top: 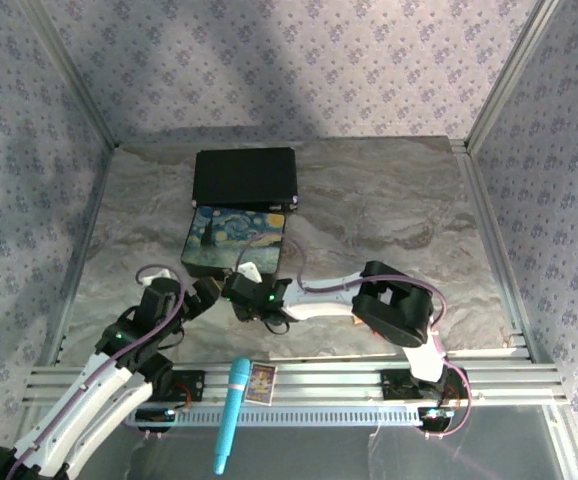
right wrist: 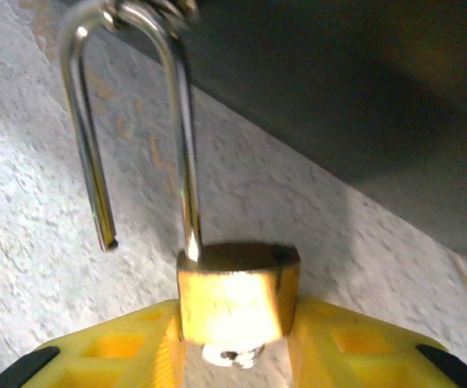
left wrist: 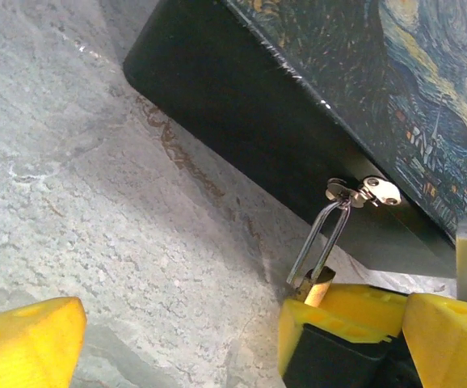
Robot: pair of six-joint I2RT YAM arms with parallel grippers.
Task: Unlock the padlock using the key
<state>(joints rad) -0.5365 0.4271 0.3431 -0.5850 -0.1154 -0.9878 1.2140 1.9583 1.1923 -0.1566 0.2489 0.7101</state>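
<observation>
Marbled table is noted beneath box. Padlock is clamped by right gripper, shackle freed at 10 o'clock, hooked on hasp. Left gripper is spread apart.

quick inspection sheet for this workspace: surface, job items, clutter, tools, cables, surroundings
surface: grey marbled tabletop, no spills seen
job's things: padlock hangs by its shackle from the hasp of the painted box; one shackle leg is free of the body; a silvery bit under the body may be the key
clutter: black box behind the painted box; teal pen-like stick and small card on the near rail
grippers: right tool shut on the padlock body; left tool open, close by
cables: purplish cables run along both arms
surroundings: patterned walls, aluminium frame
</observation>
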